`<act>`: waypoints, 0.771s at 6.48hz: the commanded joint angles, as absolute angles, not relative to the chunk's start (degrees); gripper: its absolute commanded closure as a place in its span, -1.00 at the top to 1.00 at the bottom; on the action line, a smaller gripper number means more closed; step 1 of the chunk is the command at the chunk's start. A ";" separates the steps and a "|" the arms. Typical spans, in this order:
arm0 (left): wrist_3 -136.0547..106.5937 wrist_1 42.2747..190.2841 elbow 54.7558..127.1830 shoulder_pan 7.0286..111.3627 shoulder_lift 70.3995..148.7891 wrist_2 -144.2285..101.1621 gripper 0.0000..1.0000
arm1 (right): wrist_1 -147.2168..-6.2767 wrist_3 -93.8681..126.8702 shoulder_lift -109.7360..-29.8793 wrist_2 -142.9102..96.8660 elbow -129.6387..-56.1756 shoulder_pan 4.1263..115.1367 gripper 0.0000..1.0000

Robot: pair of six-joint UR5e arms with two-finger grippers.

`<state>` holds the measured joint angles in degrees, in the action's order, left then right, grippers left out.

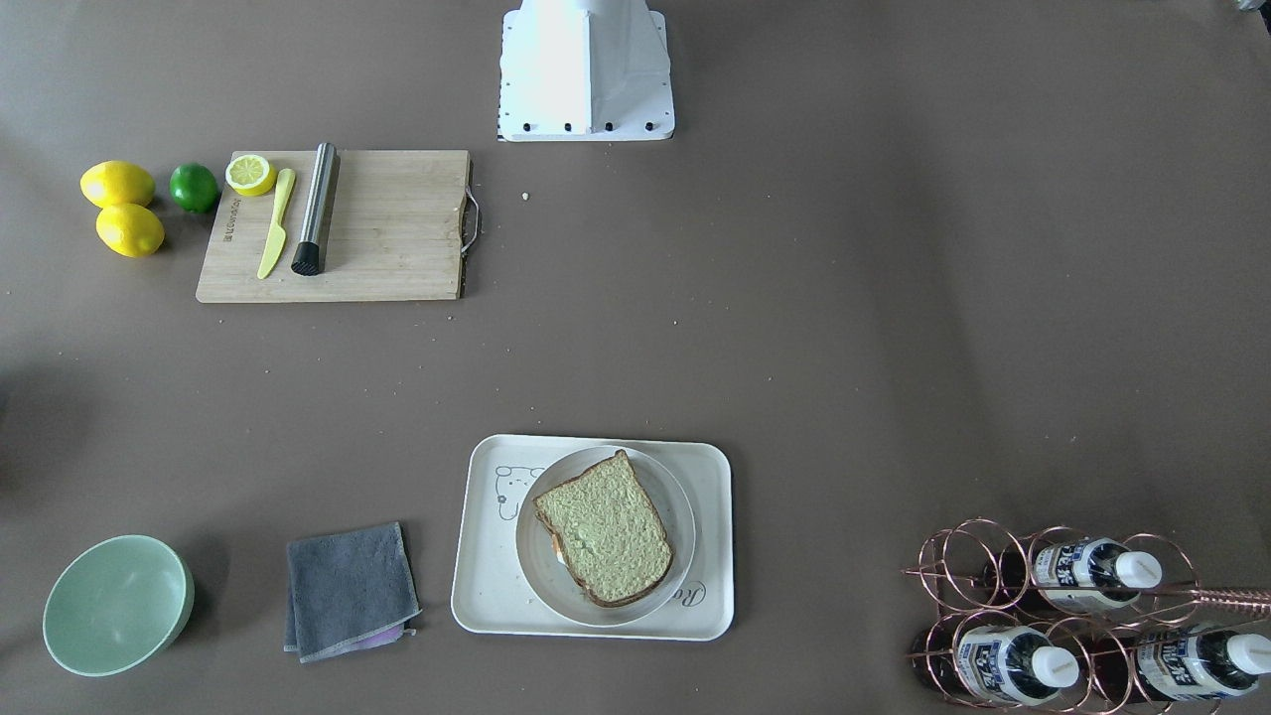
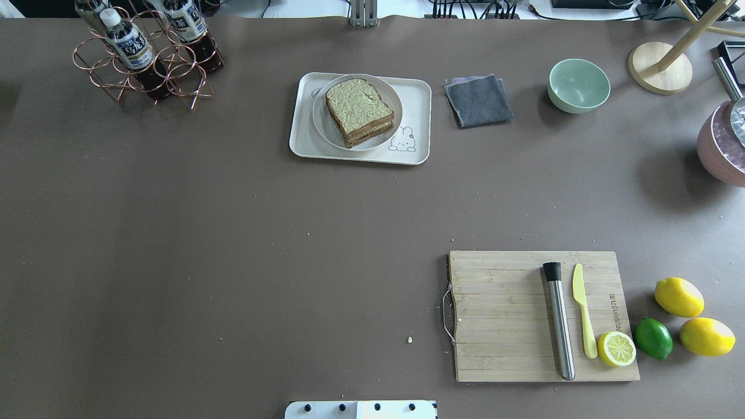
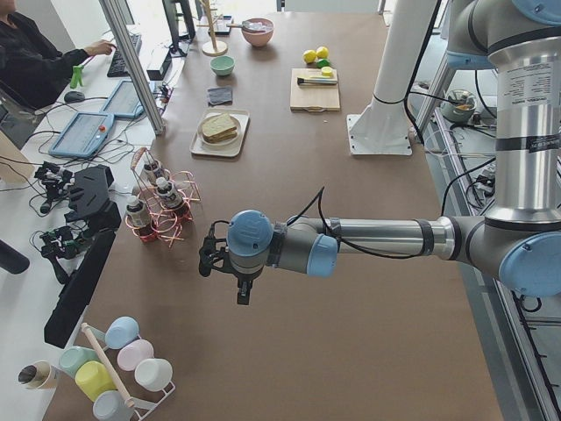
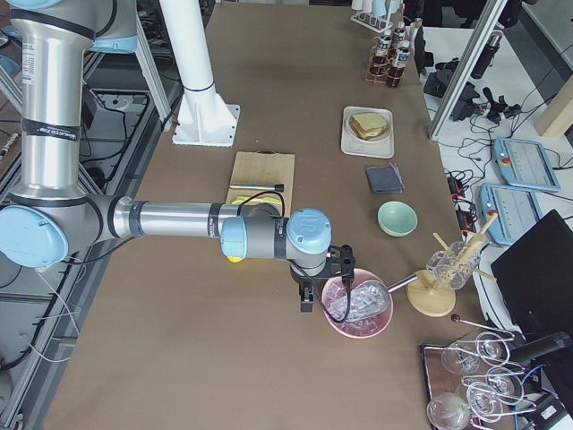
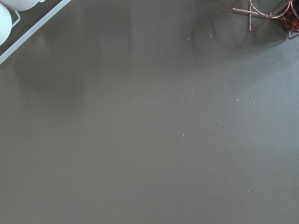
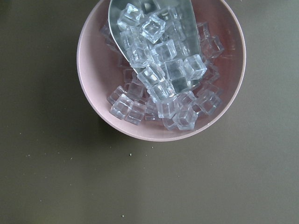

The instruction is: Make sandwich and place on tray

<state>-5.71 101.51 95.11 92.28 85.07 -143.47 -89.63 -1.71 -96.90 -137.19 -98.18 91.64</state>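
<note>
Closest to the overhead camera sat the robot's white base (image 2: 361, 409), and just beyond it, on the robot's right, a wooden cutting board (image 2: 500, 314) carrying a steel muddler (image 2: 560, 326), a yellow plastic knife (image 2: 584, 314) and a half lemon (image 2: 617, 349). Bare brown desk (image 2: 233, 233) stretched from there to the far edge, where the tray (image 2: 416, 96) lay with its long axis along the desk's length, roughly in line with the base. On it stood a round white plate (image 2: 394, 96), and on the plate the sandwich (image 2: 359, 107), both slices stacked and turned askew to the tray's sides; by that the task looked done. Neither hand was near it. The left hand (image 3: 242, 289) hung over bare desk beyond the copper bottle rack (image 2: 145, 70) at the robot's left end, and the right hand (image 4: 305, 297) hung beside a pink bowl of ice cubes (image 6: 91, 70) at the right end. The tray therefore lay inward from each, well apart. Which hand was nearer could not be told, but both hands' fingers were apart.
</note>
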 commanded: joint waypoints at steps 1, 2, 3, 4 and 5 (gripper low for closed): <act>-5.54 101.51 95.10 92.29 85.25 -143.35 0.94 | -89.56 -1.85 -96.86 -136.85 -98.17 91.58 1.00; -5.45 101.51 95.18 92.29 85.25 -143.35 0.94 | -89.56 -1.76 -96.51 -136.85 -98.09 91.58 1.00; -5.45 101.51 95.10 92.29 85.25 -143.35 0.95 | -89.56 -1.76 -96.50 -136.93 -98.09 91.58 1.00; -5.54 101.51 95.01 92.29 85.34 -143.35 0.94 | -89.56 -1.76 -96.42 -136.93 -98.17 91.67 1.00; -5.54 101.51 95.10 92.20 85.34 -143.35 0.94 | -89.56 -1.67 -96.42 -136.93 -98.17 91.67 1.00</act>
<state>-5.51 101.51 95.07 92.27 85.31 -143.35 -89.56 -1.74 -96.46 -136.93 -98.14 91.63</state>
